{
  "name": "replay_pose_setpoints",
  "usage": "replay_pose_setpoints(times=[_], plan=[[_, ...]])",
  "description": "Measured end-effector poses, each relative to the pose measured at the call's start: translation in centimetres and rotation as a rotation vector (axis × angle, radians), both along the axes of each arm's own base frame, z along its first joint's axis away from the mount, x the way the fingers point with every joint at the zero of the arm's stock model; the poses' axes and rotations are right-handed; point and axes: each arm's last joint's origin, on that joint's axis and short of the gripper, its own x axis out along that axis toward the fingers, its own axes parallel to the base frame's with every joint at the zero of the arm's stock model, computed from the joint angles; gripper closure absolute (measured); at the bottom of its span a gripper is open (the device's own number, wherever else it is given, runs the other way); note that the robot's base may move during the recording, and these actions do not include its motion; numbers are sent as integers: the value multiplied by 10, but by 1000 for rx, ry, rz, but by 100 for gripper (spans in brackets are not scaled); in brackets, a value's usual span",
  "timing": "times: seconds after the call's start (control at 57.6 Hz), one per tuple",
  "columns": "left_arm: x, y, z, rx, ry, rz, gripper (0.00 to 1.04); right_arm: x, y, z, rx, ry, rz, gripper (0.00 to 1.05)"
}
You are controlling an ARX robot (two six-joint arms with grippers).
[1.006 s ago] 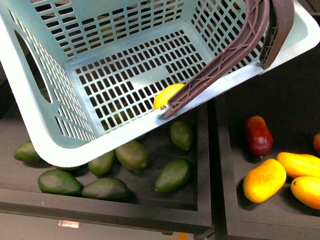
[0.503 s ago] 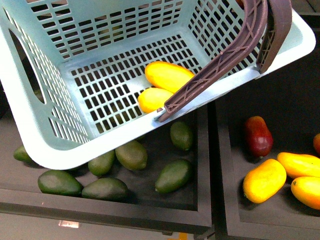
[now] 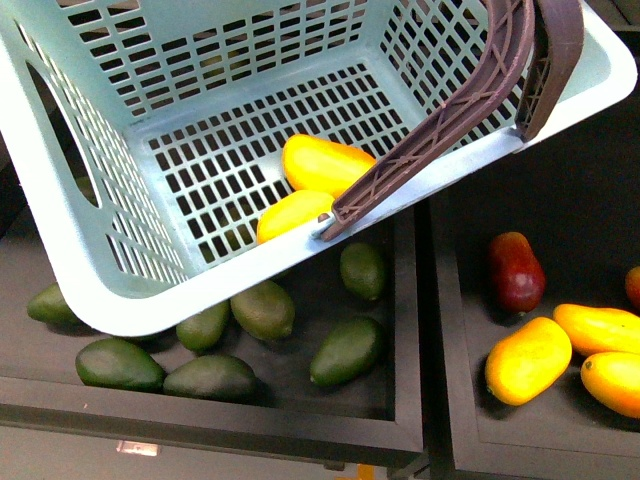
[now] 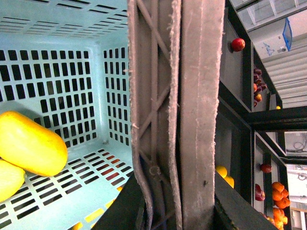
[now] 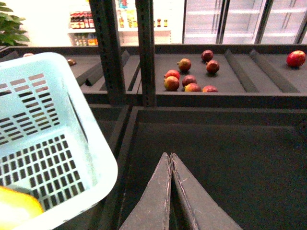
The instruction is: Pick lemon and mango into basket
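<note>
The pale teal basket (image 3: 120,300) hangs tilted over the fruit trays, filling the upper front view. On its slotted floor lie the mango (image 3: 325,165) and, touching it, the smaller lemon (image 3: 290,214), both against the low front wall. The left wrist view shows the mango (image 4: 31,143) and the lemon (image 4: 8,179) inside the basket too. My left gripper (image 4: 178,196) is shut on the basket's rim. Beside the basket rim (image 5: 103,163), my right gripper (image 5: 170,157) is shut and holds nothing, above a bare dark tray.
Under the basket a dark tray holds several green oval fruits (image 3: 265,310). The tray to the right holds a dark red fruit (image 3: 516,272) and yellow-orange mangoes (image 3: 528,360). A black divider (image 3: 425,330) separates the trays. Red fruits (image 5: 189,79) lie on a farther shelf.
Two seconds ago only the lemon showed in the basket. The mango has appeared beside it, and both fruits have slid left along the basket floor.
</note>
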Motion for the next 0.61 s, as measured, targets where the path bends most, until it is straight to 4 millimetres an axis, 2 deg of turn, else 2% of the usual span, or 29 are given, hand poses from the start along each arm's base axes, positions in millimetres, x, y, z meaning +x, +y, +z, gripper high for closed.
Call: replay_pose_setpoints(times=[0.173, 0.607], plan=[[0, 0, 0, -5, 3, -5, 86, -18, 0, -14, -2, 5, 3, 103], [0, 0, 0, -4, 2, -4, 86, -50, 0, -31, -2, 5, 3, 103]])
